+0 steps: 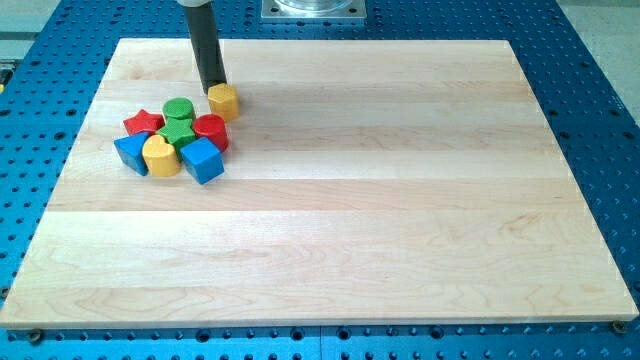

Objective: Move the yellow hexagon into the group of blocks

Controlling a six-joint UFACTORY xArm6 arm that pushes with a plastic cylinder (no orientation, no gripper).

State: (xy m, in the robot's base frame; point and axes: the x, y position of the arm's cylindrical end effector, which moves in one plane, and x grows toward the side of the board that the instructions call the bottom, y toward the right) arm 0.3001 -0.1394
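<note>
the near half of the wooden board (330,270) carries no blocks. toward the view's upper left sits the group. nearest in it is the blue cube (203,160), at the group's lower right. to its left is the yellow heart (161,155), and left of that the blue block (130,152), whose shape i cannot make out. behind the cube lies the red cylinder (211,131), touching it. a green block (178,131) sits in the middle of the group, with the red star (143,123) to its left and the green cylinder (179,109) behind.

farther still, just up and right of the red cylinder, the yellow hexagon (224,100) stands at the group's far right edge, close to the red cylinder though i cannot tell if they touch.

my tip (214,89) is a bare rod end with nothing to open and nothing held. it stands against the hexagon's upper-left side, the hexagon lying just right of and below it.
</note>
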